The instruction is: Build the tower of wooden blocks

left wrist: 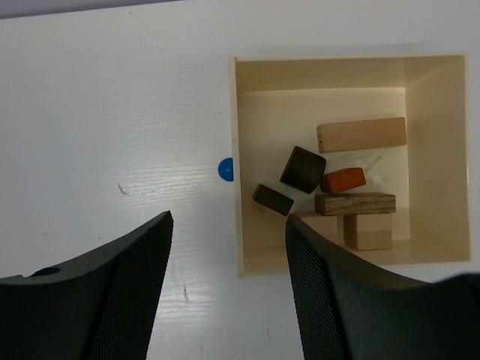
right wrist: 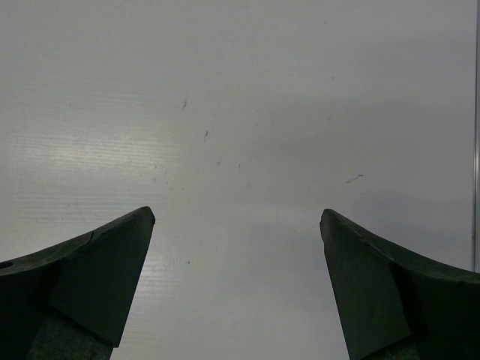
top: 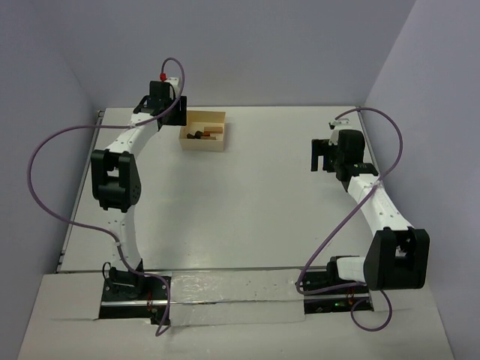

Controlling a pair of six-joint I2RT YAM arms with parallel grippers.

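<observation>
Several wood blocks lie loose in a pale square wooden box [top: 216, 116] at the back left: a long tan bar [left wrist: 361, 134], a dark brown cube [left wrist: 303, 169], a small dark bar [left wrist: 273, 199], a reddish-orange block [left wrist: 343, 180], a grey-brown bar [left wrist: 355, 203] and a tan cube [left wrist: 368, 231]. No tower stands anywhere in view. My left gripper [left wrist: 229, 225] is open and empty, hovering over the box's left wall [left wrist: 235, 150]; it shows in the top view [top: 180, 112] beside the box. My right gripper [right wrist: 237, 217] is open and empty over bare table, at the right [top: 321, 156].
A small blue dot [left wrist: 225, 169] marks the table just left of the box. The white table [top: 247, 202] is walled by pale panels at the back and sides. Purple cables loop off both arms.
</observation>
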